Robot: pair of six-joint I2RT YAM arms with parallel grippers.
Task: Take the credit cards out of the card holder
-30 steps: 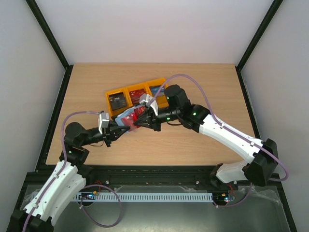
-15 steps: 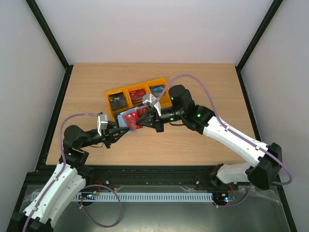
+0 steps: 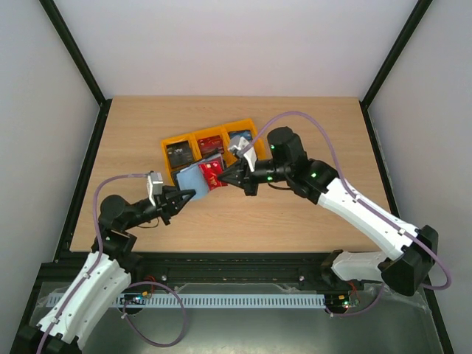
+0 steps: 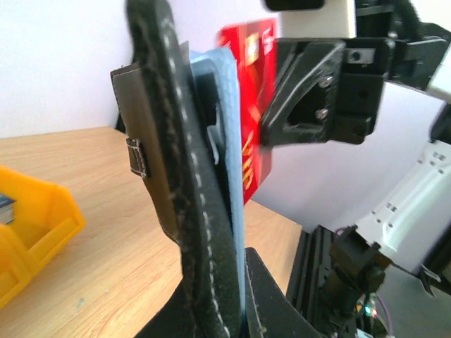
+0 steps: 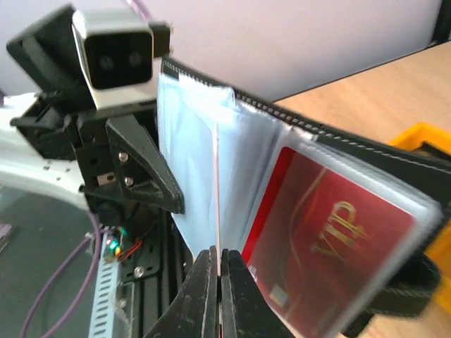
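The card holder [image 3: 193,178] was held open above the table [image 3: 310,140], just in front of the yellow bins [image 3: 193,136], by the left arm alone. The left gripper [image 4: 236,310] was clenched on the holder's black stitched cover near its lower edge. The right gripper [image 5: 220,278] was pinched tight on the edge of a red card. Another red card [image 5: 324,236] was seated in the holder's clear pocket and was gripped by neither pincer. Three credit cards [image 3: 210,144], dark grey, red and blue, were seen lying in the bins, one to a compartment, so the task was judged partly done, with the red card in the pocket yet to be drawn. For the step in hand, it was judged that the cover should be anchored firmly by the left pincer. The pull should be made straight along the pocket's mouth, not across it, lest the sleeve be dragged or torn instead of a card being freed. The grip would best be taken on a card's exposed edge rather than on the plastic. "VIP" was read in gold letters on the red card; finer print on it, and on the cards in the bins, was too small to be made out.
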